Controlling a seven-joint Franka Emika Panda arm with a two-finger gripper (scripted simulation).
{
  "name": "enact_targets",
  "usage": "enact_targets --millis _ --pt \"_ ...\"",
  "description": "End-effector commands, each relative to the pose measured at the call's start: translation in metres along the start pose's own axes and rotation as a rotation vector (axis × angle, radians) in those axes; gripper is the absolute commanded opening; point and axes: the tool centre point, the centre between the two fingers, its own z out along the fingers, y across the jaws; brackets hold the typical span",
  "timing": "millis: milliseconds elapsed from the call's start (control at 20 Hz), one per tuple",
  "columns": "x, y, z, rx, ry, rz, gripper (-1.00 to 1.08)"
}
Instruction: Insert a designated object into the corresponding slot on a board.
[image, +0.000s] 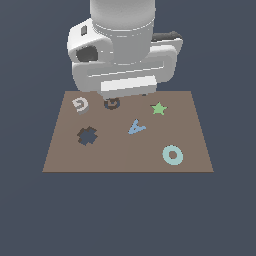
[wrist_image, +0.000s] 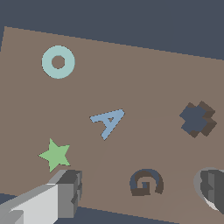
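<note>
One grey G (image: 80, 105) beside fingers (wrist_image: 70, 192)

White arm (image: 122, 45) upright, wrist pointing down, jaws spread wide, nothing held between them

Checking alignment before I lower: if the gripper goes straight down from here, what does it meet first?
Probably the G-shaped slot in the board: it lies between the open gripper fingers. The grey G block sits aside, ungrasped. Depth is unclear.
</note>
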Motion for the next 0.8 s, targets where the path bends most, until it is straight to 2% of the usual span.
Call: enact_targets --millis 0,750 --pt "-0.01 0.011 0.009 0.0 -0.002 -0.032 1.0" --pt "-0.068 0.101 0.073 -0.003 -0.011 -0.274 1.0"
